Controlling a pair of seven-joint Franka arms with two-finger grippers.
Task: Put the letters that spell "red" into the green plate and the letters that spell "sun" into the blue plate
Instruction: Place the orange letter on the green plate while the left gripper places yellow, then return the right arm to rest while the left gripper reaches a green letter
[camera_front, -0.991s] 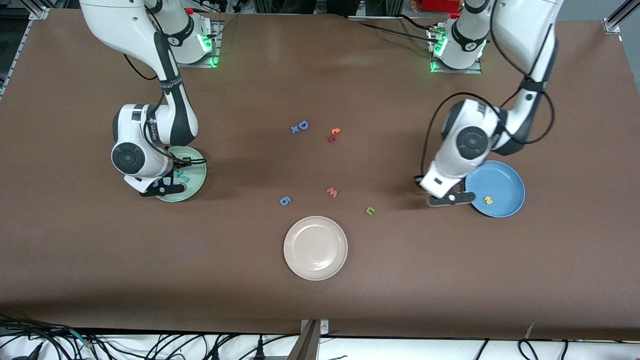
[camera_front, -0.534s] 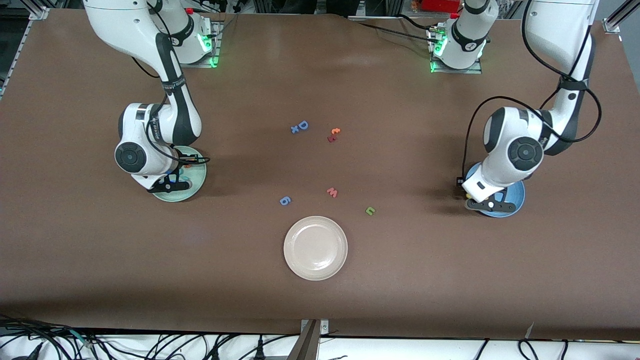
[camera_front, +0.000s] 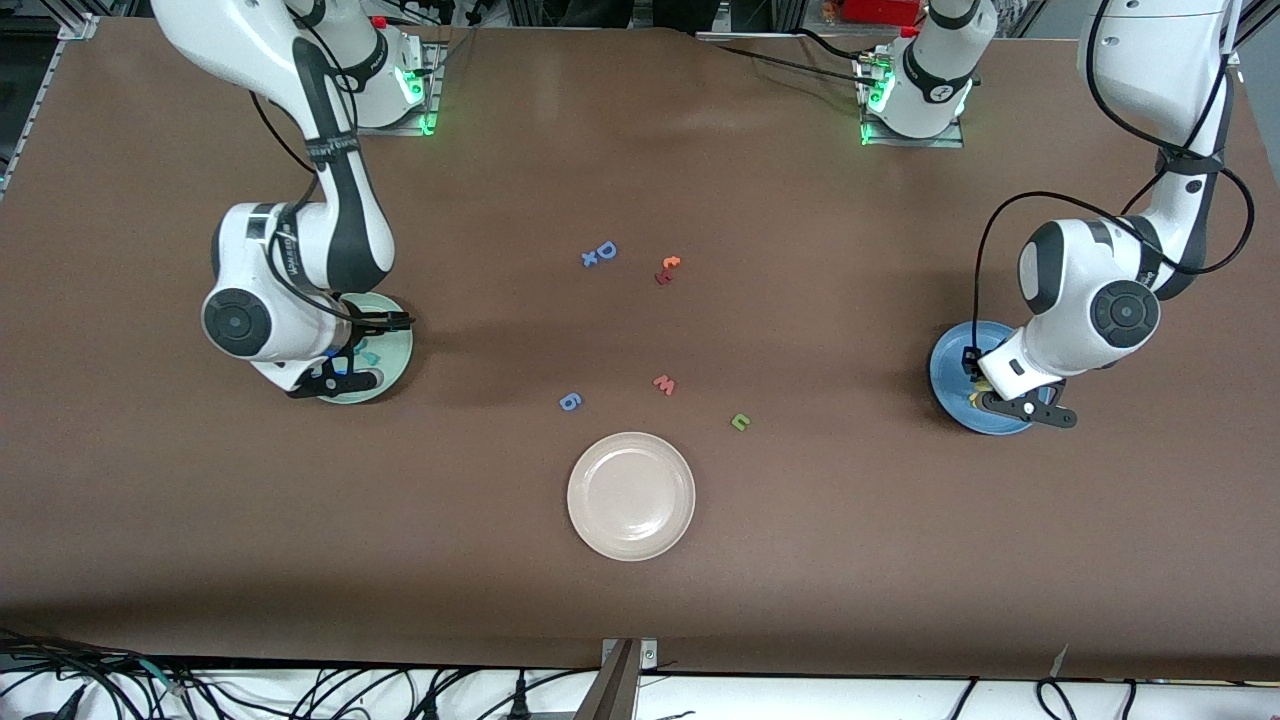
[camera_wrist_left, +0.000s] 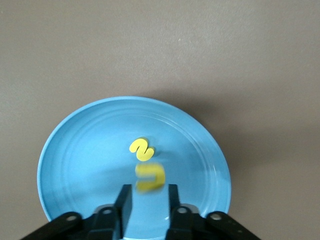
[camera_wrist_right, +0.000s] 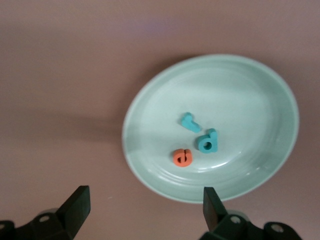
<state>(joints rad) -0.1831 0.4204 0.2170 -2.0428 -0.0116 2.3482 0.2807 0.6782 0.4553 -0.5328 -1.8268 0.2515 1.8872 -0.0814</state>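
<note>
While your right gripper (camera_wrist_right: 142, 207) hangs spread wide over the green plate (camera_wrist_right: 260, 90), your left gripper (camera_wrist_left: 147, 200) over the blue plate (camera_wrist_left: 75, 145) is parted, its yellow "u" (camera_wrist_left: 149, 177) loose.

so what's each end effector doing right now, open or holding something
Left end effector: partly open over the round sky-blue plate, holding nothing.
Right end effector: open over the round mint-green plate, empty.

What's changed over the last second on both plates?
The left gripper moved from beside the blue plate to over it and is dropping the yellow u by the yellow 2. The right gripper opened over the green plate, leaving the orange e inside. The green n stayed put.
</note>
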